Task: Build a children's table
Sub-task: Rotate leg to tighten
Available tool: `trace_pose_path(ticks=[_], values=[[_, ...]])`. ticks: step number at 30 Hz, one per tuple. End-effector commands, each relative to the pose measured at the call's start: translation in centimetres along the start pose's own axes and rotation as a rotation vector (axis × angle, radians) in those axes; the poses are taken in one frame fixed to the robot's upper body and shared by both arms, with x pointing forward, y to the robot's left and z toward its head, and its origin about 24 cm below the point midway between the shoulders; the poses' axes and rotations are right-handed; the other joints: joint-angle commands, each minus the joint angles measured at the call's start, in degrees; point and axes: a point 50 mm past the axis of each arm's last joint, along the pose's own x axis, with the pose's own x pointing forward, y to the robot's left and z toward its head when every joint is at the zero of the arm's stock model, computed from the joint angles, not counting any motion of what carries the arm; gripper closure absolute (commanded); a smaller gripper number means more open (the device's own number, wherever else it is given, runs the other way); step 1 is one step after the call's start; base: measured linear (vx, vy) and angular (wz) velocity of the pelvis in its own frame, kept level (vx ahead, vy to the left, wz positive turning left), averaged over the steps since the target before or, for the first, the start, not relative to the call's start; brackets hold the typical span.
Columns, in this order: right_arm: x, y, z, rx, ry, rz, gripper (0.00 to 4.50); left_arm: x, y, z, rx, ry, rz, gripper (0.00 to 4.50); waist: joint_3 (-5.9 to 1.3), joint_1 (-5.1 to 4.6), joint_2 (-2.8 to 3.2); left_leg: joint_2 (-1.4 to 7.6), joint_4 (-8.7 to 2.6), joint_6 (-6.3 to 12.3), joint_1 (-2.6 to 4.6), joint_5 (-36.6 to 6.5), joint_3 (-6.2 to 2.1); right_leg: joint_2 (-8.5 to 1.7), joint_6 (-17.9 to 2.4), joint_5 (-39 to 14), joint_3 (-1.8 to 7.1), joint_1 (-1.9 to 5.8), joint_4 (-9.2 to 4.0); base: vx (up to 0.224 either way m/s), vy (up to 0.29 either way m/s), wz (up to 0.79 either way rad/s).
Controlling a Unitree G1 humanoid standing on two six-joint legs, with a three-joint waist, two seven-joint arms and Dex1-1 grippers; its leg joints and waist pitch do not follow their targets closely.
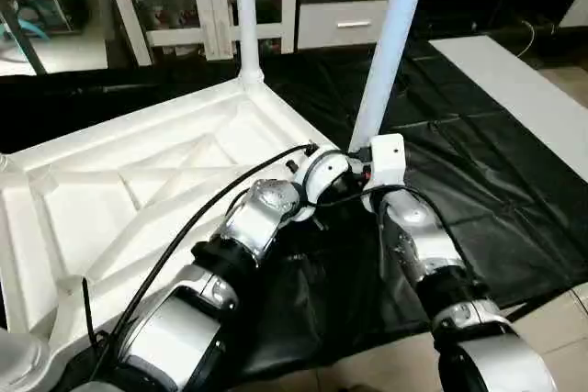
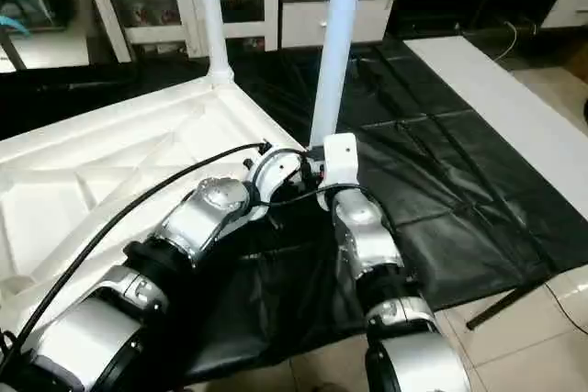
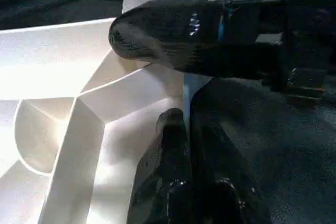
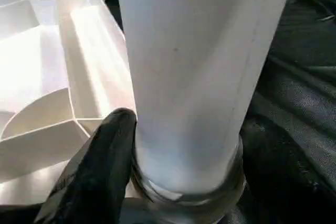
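Lying upside down on a black sheet (image 1: 478, 190), the white tabletop (image 1: 119, 190) shows its crossed ribs. Two white legs stand up from its corners. One leg (image 1: 246, 6) stands at the far corner, well away from both grippers. The other leg (image 1: 390, 43) stands at the near corner, right by the grippers.

The right gripper (image 4: 157, 182) has its jaws apart around the bottom of this near leg. One black finger (image 4: 100, 166) touches the leg just above the round socket. I cannot see the other finger.

The left gripper (image 3: 186, 145) has its jaws together, with the thin rim of the tabletop between them. It sits just beside the same corner, close under the right gripper's finger (image 3: 173, 35).
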Motion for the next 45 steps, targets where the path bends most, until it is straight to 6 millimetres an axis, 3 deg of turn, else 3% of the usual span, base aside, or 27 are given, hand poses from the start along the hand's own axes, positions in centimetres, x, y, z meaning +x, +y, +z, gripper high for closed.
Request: trace_pose_path(ticks=[1,4,5,7,8,10,13,14,16,18,20,21,23,25,29,33,34,37,41,42,45], values=[[0.2,1.9,0.2,-0.034,-0.037,0.097,1.87,-0.2,1.1,0.4,-0.006,-0.059,0.109,4.50,-4.17,0.40,-0.92,2.67,-3.60,8.15,0.57,-4.1,-1.00,-2.49,-15.1,-5.5,1.92,3.03,-3.17,0.000,0.000,0.00],[0.0,1.8,0.5,-0.021,-0.057,0.141,1.87,-0.3,1.2,0.1,0.000,-0.051,0.100,4.50,-4.07,0.48,-0.87,2.84,-3.83,6.94,0.71,-6.0,-1.07,-2.39,-14.4,-7.8,1.94,3.01,-3.34,0.000,0.000,0.00],[-0.5,1.5,1.3,0.000,-0.121,0.219,1.52,-0.4,1.4,-0.3,0.001,-0.040,0.085,4.50,-4.07,0.50,-0.83,2.80,-3.80,7.05,0.70,-6.2,-1.02,-2.42,-14.3,-7.5,1.98,3.08,-3.32,0.000,0.000,0.00],[-0.8,1.0,1.7,0.004,-0.160,0.232,1.31,-0.6,1.5,-0.5,0.008,-0.041,0.078,4.50,-4.21,0.83,-0.86,2.90,-3.67,7.66,0.65,-4.8,-1.07,-2.47,-14.4,-5.4,2.02,3.19,-3.04,0.000,0.000,0.00],[-1.0,0.7,1.9,0.017,-0.176,0.246,1.17,-0.7,1.6,-0.6,0.014,-0.043,0.068,4.50,-4.22,1.18,-0.94,2.80,-3.51,8.88,0.44,-3.4,-0.96,-2.51,-14.8,-3.2,2.04,3.30,-2.77,0.000,0.000,0.00],[-1.2,0.3,2.1,-0.012,-0.190,0.247,0.95,-0.8,1.6,-0.7,0.024,-0.044,0.053,4.50,-4.22,0.74,-1.03,2.79,-3.58,9.20,-0.11,-3.3,-1.23,-2.63,-14.0,-3.9,1.87,3.57,-2.74,0.000,0.000,0.00],[-1.8,-1.1,2.7,-0.061,-0.216,0.275,0.71,-1.2,1.4,-1.1,0.068,-0.046,-0.048,4.50,-4.05,0.53,-0.93,2.76,-3.53,8.75,0.42,-5.4,-1.00,-2.44,-14.3,-7.2,1.92,3.01,-3.31,0.000,0.000,0.00],[-2.3,-1.6,2.6,-0.155,-0.181,0.348,0.63,-1.8,1.3,-1.8,0.099,-0.013,-0.122,4.50,-3.98,0.62,-0.54,2.87,-3.65,8.00,0.55,-6.2,-0.97,-2.38,-14.4,-8.3,1.93,2.93,-3.44,0.000,0.000,0.00],[-2.7,-1.9,2.4,-0.220,-0.157,0.391,0.40,-2.1,1.2,-2.2,0.114,0.007,-0.171,4.50,-3.78,0.99,-0.53,3.18,-3.87,6.81,0.68,-7.9,-1.03,-2.31,-14.2,-10.1,1.95,2.82,-3.49,0.000,0.000,0.00],[-3.8,-2.7,2.1,-0.290,-0.105,0.509,0.27,-3.3,0.8,-3.4,0.187,0.046,-0.336,4.50,-3.67,1.50,-0.40,3.23,-4.03,6.33,0.82,-9.3,-1.03,-2.32,-13.9,-11.0,2.10,2.82,-3.62,0.000,0.000,0.00],[-4.4,-3.1,2.0,-0.323,-0.079,0.564,0.08,-4.0,0.5,-4.1,0.228,0.071,-0.415,4.50,-3.66,1.46,-0.23,3.42,-4.29,4.97,1.11,-10.8,-1.07,-2.28,-13.7,-12.0,2.13,2.52,-3.70,0.000,0.000,0.00],[-4.4,-3.1,2.0,-0.323,-0.079,0.564,0.08,-4.0,0.5,-4.1,0.228,0.071,-0.415,4.50,-3.69,1.50,-0.27,3.32,-4.25,4.83,1.19,-11.0,-1.06,-2.19,-13.7,-11.8,2.16,2.48,-3.71,0.000,0.000,0.00],[-6.0,-3.6,1.5,-0.356,-0.007,0.721,0.08,-5.1,0.2,-4.7,0.267,0.071,-0.533,4.50,-3.65,1.61,-0.31,3.54,-4.42,4.43,1.14,-11.2,-1.17,-2.25,-13.7,-10.6,2.25,2.74,-3.42,0.000,0.000,0.00],[-7.3,-3.8,1.1,-0.367,0.052,0.853,0.08,-5.8,-0.1,-4.9,0.267,0.068,-0.613,4.50,-3.56,1.61,-0.28,3.60,-4.49,4.64,1.34,-11.4,-1.03,-2.27,-14.2,-9.7,2.34,2.61,-3.46,0.000,0.000,0.00],[-8.7,-3.9,0.7,-0.343,0.115,0.981,0.08,-6.8,-0.4,-5.3,0.275,0.116,-0.711,4.50,-3.59,1.85,-0.46,3.70,-4.46,5.65,1.02,-9.4,-1.13,-2.49,-15.1,-7.4,2.39,3.02,-3.05,0.000,0.000,0.00],[-8.9,-3.7,0.5,-0.331,0.132,1.019,0.08,-7.1,-0.5,-5.3,0.293,0.127,-0.747,4.50,-3.23,1.86,-0.50,3.64,-4.73,3.57,1.14,-12.9,-1.11,-2.62,-13.8,-14.3,2.46,2.62,-3.83,0.000,0.000,0.00],[-8.7,-3.6,0.5,-0.350,0.125,1.003,0.08,-7.0,-0.5,-5.2,0.300,0.123,-0.740,4.50,-3.16,1.94,-0.41,3.67,-4.85,2.02,1.53,-14.7,-1.12,-2.61,-13.0,-16.9,2.53,2.28,-4.16,0.000,0.000,0.00],[-8.5,-3.4,0.5,-0.357,0.130,1.008,0.08,-7.1,-0.4,-5.1,0.305,0.124,-0.742,4.50,-3.34,1.91,-0.44,3.60,-4.96,1.12,1.39,-14.6,-1.29,-2.56,-12.3,-16.5,2.53,2.48,-4.03,0.000,0.000,0.00],[-8.5,-3.5,0.4,-0.354,0.153,1.029,0.08,-7.2,-0.5,-5.0,0.307,0.127,-0.745,4.50,-3.61,1.97,-0.43,3.54,-4.74,2.03,1.22,-11.4,-1.24,-2.49,-13.2,-11.6,2.48,2.75,-3.44,0.000,0.000,0.00],[-8.6,-3.6,0.3,-0.352,0.166,1.034,0.24,-7.2,-0.5,-5.0,0.307,0.130,-0.748,4.50,-3.62,1.96,-0.67,3.48,-4.60,2.59,1.17,-10.4,-1.12,-2.43,-13.6,-10.2,2.49,2.76,-3.33,0.000,0.000,0.00],[-8.6,-3.7,0.0,-0.352,0.187,1.045,0.46,-7.3,-0.5,-5.0,0.307,0.133,-0.751,4.50,-3.67,2.18,-0.60,3.47,-4.43,3.54,1.09,-9.2,-1.07,-2.57,-14.2,-9.5,2.46,2.92,-3.22,0.000,0.000,0.00]])
